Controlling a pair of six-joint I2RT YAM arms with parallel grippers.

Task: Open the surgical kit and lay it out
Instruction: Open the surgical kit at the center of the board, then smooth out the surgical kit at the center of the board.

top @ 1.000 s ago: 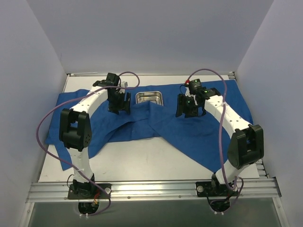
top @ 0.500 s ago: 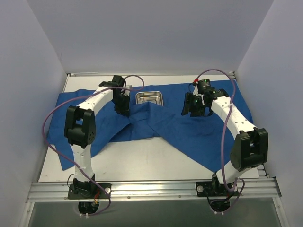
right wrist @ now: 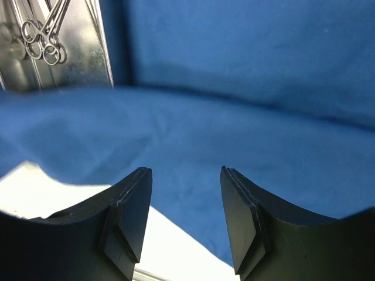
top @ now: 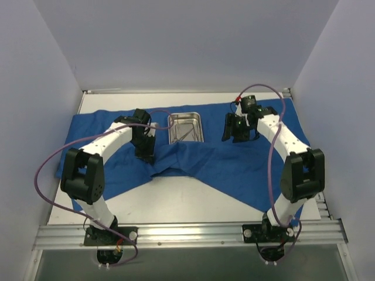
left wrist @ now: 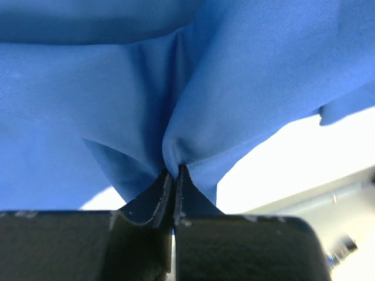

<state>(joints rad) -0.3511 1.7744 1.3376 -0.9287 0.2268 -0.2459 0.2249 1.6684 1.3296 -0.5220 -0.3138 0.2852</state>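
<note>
Showing one wrap (top: 246, 164), one tray (top: 196, 122)

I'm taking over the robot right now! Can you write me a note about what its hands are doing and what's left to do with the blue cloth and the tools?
Left gripper: shut on a fold of the cloth, just in front of the tray.
Right gripper: open, empty, above the cloth to the right of the tray.
Done: tray partly uncovered, instruments lying in it.
Left: spread the bunched cloth flat, then probably lay out the instruments.
</note>
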